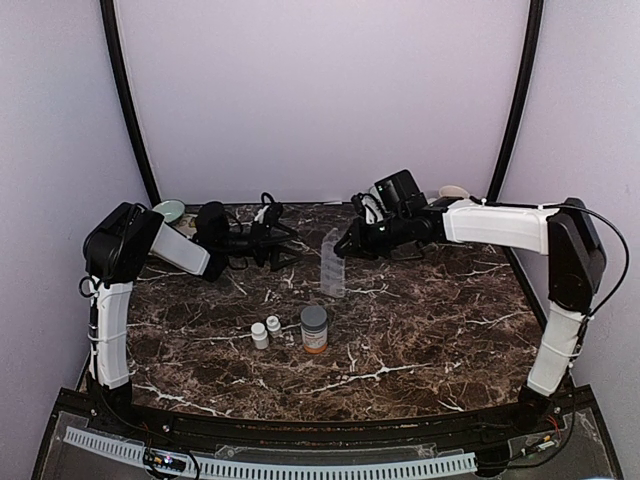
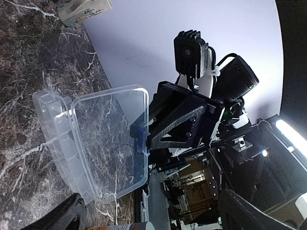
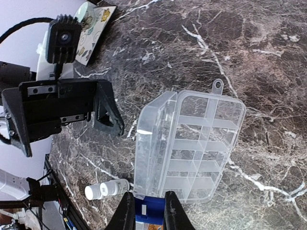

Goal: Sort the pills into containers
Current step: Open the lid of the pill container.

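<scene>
The clear pill box (image 1: 332,265) is held up above the table with its lid raised upright. In the right wrist view its compartments (image 3: 201,148) look empty, and no pills show in any view. My right gripper (image 3: 149,211) is at the middle of the lid's edge. Its black fingers (image 3: 125,213) are closed on the lid's edge with a blue pad between them. It also shows in the top view (image 1: 350,243). My left gripper (image 1: 275,240) hovers left of the box, open and empty. In the left wrist view (image 2: 148,203) it faces the lid (image 2: 110,139).
An orange bottle with a grey cap (image 1: 314,328) and two small white bottles (image 1: 265,331) stand in front of the box. The white bottles also show in the right wrist view (image 3: 103,189). A pale dish (image 1: 168,210) sits at the back left, and a patterned bowl (image 1: 455,190) at the back right.
</scene>
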Action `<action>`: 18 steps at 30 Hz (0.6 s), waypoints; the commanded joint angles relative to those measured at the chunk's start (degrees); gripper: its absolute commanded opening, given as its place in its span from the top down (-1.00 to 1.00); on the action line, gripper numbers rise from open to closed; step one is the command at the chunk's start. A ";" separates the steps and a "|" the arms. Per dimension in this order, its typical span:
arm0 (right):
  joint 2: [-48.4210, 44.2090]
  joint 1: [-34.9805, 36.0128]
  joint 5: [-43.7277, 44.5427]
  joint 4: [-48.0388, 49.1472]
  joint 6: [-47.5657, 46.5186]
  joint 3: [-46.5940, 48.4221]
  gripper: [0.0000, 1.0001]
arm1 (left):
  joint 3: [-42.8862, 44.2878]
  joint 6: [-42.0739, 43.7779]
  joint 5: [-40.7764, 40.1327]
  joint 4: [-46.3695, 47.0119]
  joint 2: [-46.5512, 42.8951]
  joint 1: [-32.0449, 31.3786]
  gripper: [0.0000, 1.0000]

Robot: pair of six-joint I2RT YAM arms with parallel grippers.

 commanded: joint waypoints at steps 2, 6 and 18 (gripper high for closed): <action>4.26 0.47 6.47 -8.16 -4.80 6.78 1.00 | -0.03 9.99 -0.97 -11.20 -4.77 0.00 -0.97; 7.29 0.95 10.01 -12.71 -6.99 10.61 1.00 | 1.75 16.42 -1.40 -20.27 -5.77 -0.03 -0.97; 17.37 4.10 18.06 -22.62 -8.91 23.70 0.78 | 2.64 23.70 -4.61 -30.20 -6.99 -0.04 -0.98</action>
